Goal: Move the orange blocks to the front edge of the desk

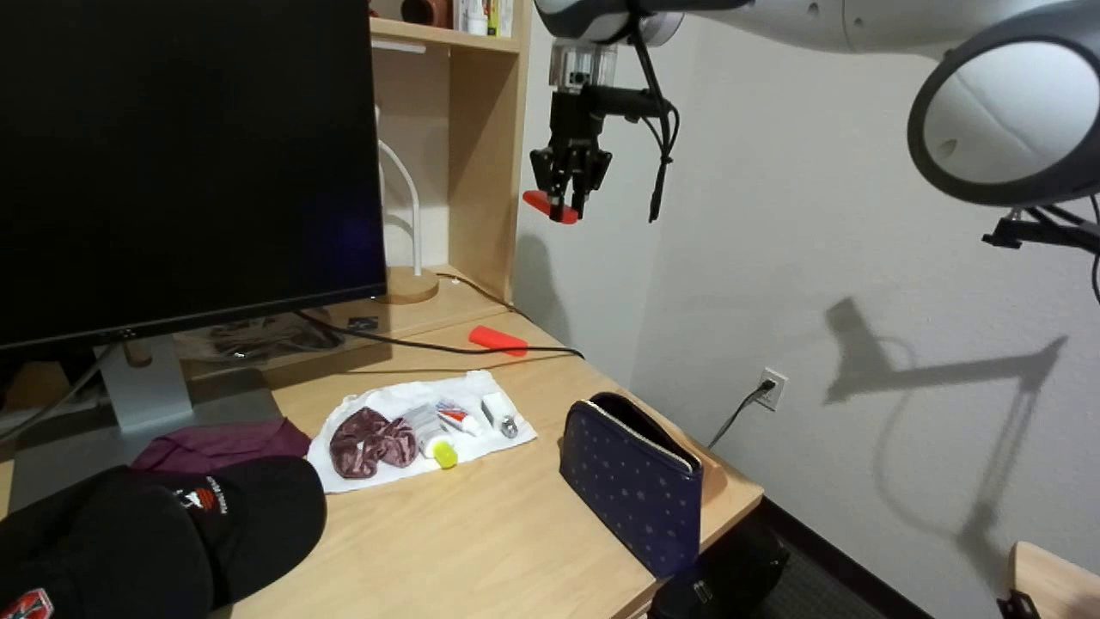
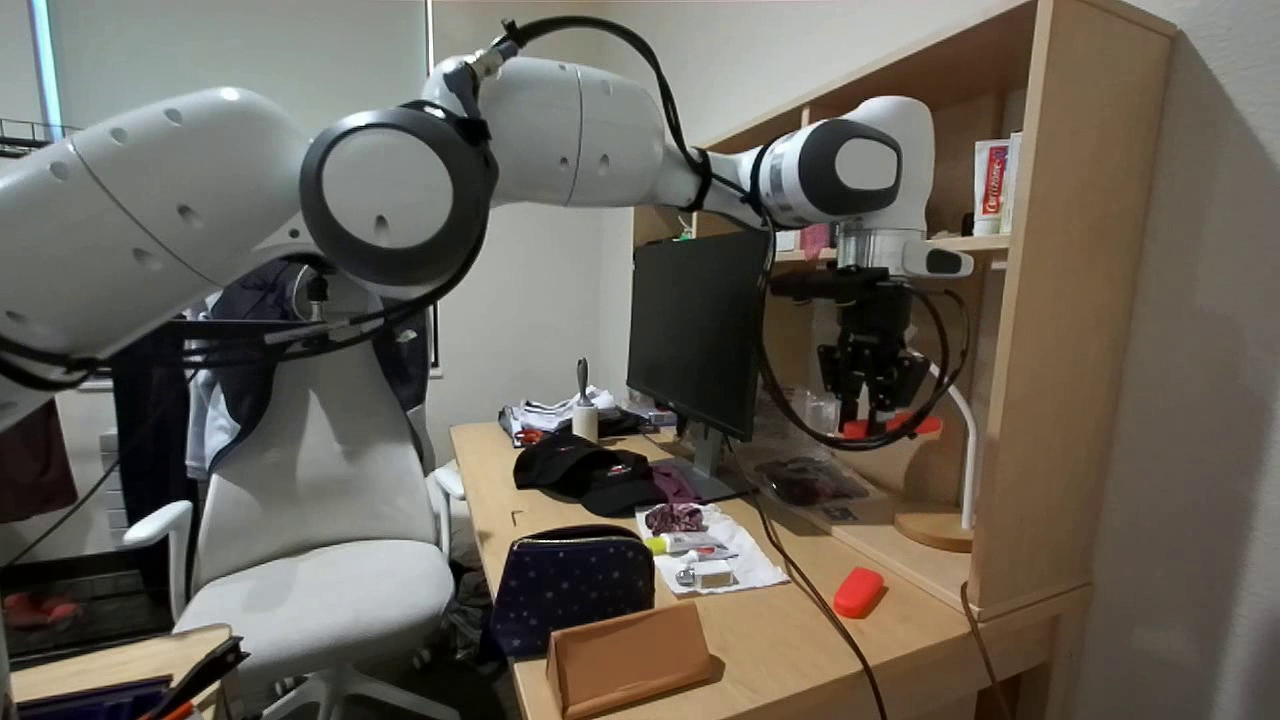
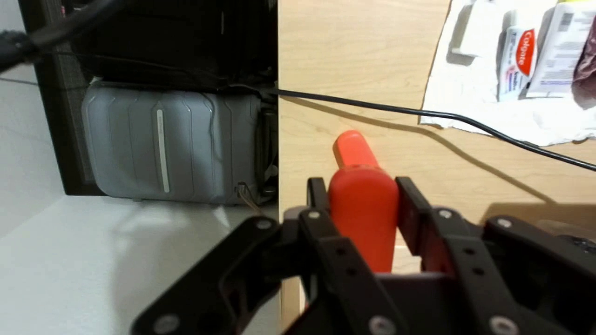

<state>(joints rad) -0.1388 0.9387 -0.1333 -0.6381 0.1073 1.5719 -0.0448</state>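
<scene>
Clearly, the black two-fingered gripper (image 3: 362, 190) is pinching one flat, elongated orange-red bar (image 3: 363, 218), a finger against each side of it. From where I stand, that bar hangs much higher than the rumpled white paper sheet (image 3: 512, 114) on the light tan wooden desk (image 1: 447, 542) and off to one side of it, slightly tilted in an exterior view. On that same side of the sheet, and apart from it, a second orange-red bar (image 2: 858, 592) lies flat on the wood; a thin black cable (image 3: 396, 109) runs between the two. On the sheet I make out a maroon velvet scrunchie (image 1: 359, 440), a red-and-white Colgate tube (image 3: 516, 65), a pale plastic tube (image 3: 558, 60) with a yellow-green cap, and a small white box (image 1: 494, 407). Near the sheet, a navy star-dotted zip pouch (image 1: 632, 490) stands upright. Past the sheet's scrunchie end lie black fabric caps (image 1: 275, 516) and a maroon cloth (image 1: 219, 445), with a wide black monitor (image 1: 189, 163) standing near them.
</scene>
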